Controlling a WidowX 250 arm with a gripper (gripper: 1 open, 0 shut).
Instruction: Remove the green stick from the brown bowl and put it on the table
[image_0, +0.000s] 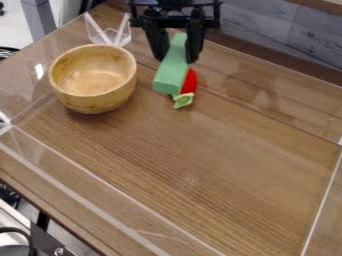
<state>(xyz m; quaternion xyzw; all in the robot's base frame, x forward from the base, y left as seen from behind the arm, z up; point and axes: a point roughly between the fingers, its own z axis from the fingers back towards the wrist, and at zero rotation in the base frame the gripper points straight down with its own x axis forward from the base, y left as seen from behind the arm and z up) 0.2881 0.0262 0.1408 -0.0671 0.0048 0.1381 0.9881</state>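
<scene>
Camera view: a black robot gripper (177, 44) pointing straight down clamps the top of a light-green rectangular stick (173, 74), hanging tilted above the brown wood-grain table (201, 170), in front of a red strawberry toy (189, 86). The round light-brown wooden bowl (94, 78) sits apart, to the left.

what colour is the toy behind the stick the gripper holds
Red, with a small green leaf: the strawberry toy, seen in the camera view.
</scene>
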